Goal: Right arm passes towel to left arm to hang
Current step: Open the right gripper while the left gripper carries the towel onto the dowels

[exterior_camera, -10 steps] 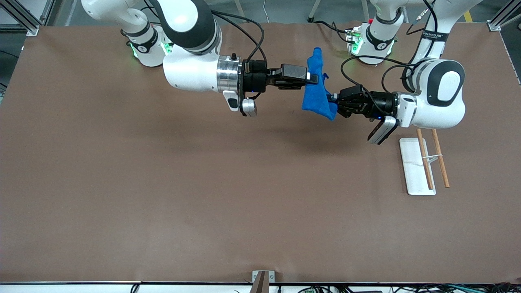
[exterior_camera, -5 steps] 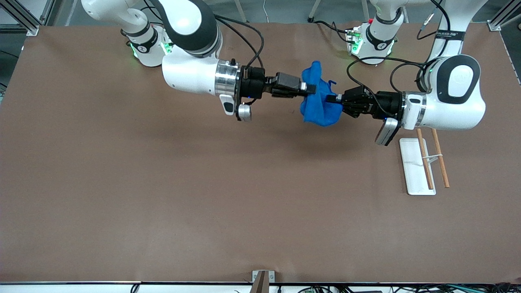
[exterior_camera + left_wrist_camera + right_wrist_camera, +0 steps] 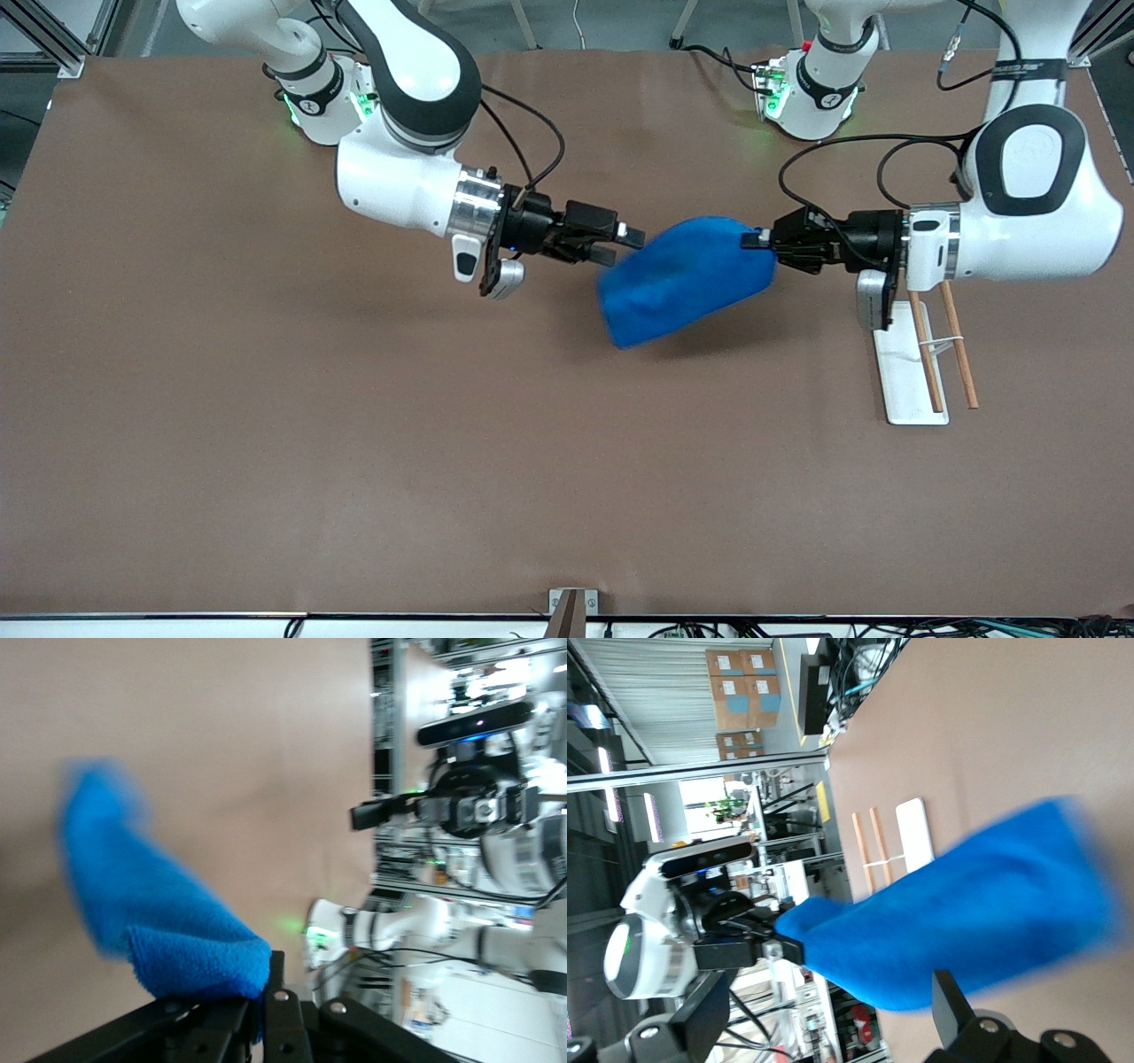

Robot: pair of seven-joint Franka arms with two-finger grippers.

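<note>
From my station the front view is evenly and brightly lit from above, with the matte brown table covering free of glare and only a soft dark shadow lying under the hanging bright blue soft towel. In both wrist views that towel smears with motion blur, its edges feathered against the table. The left wrist view looks washed out, and the room past the table edge is overexposed.

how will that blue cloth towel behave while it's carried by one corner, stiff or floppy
Probably floppy: the small bright blue soft cloth towel sags and billows away from the single corner pinched by the left gripper. Likely light, since that one pinch holds it above the brown table. It may swing, as its free end looks blurred beside the open right gripper.
</note>
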